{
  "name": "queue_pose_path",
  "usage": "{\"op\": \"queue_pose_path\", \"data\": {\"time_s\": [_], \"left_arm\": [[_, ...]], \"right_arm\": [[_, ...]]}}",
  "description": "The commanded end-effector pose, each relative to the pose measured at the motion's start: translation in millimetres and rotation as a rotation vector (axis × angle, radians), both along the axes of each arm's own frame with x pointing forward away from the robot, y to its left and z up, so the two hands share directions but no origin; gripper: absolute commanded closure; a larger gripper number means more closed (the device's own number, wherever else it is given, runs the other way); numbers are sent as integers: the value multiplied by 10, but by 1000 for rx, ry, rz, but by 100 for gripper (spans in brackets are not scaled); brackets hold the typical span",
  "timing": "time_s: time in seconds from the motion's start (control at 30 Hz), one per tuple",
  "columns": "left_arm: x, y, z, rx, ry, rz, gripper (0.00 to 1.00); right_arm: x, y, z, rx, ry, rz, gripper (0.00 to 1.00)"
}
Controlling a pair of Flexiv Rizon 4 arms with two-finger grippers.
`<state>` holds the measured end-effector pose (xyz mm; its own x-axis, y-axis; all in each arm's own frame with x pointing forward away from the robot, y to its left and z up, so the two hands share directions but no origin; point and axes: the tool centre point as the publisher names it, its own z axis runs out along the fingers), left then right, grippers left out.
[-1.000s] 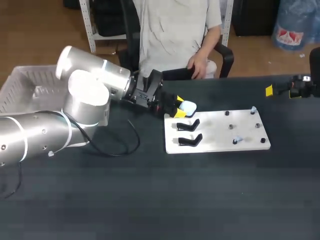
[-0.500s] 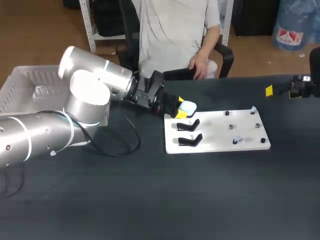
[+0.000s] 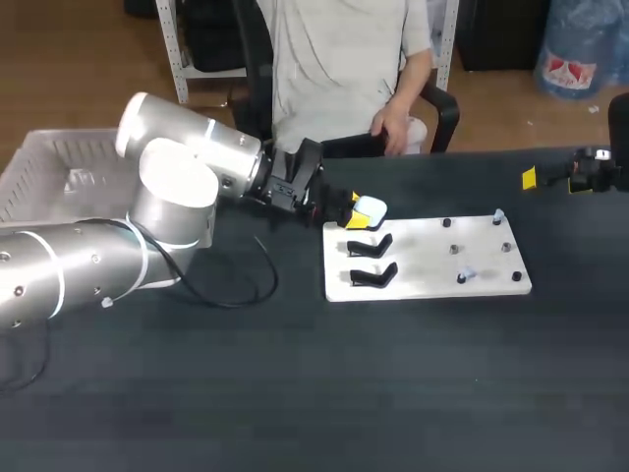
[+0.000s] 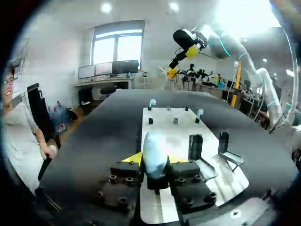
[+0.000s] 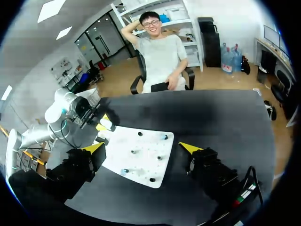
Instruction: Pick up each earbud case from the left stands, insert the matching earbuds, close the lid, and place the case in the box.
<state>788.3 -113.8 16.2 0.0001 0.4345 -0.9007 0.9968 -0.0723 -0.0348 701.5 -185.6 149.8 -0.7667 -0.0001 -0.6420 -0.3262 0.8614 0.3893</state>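
Note:
A pale blue earbud case (image 3: pixel 371 207) sits at the far-left corner of the white board (image 3: pixel 432 258), above two black stands (image 3: pixel 371 244). My left gripper (image 3: pixel 356 212) has a yellow tip on each side of the case and is shut on it. In the left wrist view the case (image 4: pixel 155 153) fills the gap between the fingers, with the stands (image 4: pixel 195 147) just beside it. Small pale earbuds (image 3: pixel 498 214) (image 3: pixel 467 274) rest on pegs at the board's right half. My right gripper (image 5: pixel 141 148) stands wide open and holds nothing, hovering at the table's far right (image 3: pixel 536 179).
A white mesh box (image 3: pixel 49 172) stands off the table's left end behind my left arm. A black cable (image 3: pixel 257 275) loops on the dark tabletop left of the board. Short black pegs (image 3: pixel 453 250) dot the board.
My left gripper's fingers have drawn together onto the case. The arm itself has hardly shifted, and the right arm has kept still.

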Motion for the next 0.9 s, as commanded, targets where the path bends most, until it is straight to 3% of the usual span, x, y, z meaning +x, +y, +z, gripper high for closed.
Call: {"op": "queue_pose_path", "data": {"time_s": [0.03,0.33,0.57,0.77,0.9], "left_arm": [[-32,49,23,-5,-19,10,100],[-174,264,462,-77,-78,86,100],[-542,374,881,-183,-68,101,100],[-856,419,1008,-243,-123,104,100],[-953,416,1071,-279,-109,130,100]], "right_arm": [[0,-5,-3,1,0,2,0],[0,-5,-3,1,0,2,0],[0,-5,-3,1,0,2,0],[0,-5,-3,1,0,2,0],[0,-5,-3,1,0,2,0]]}}
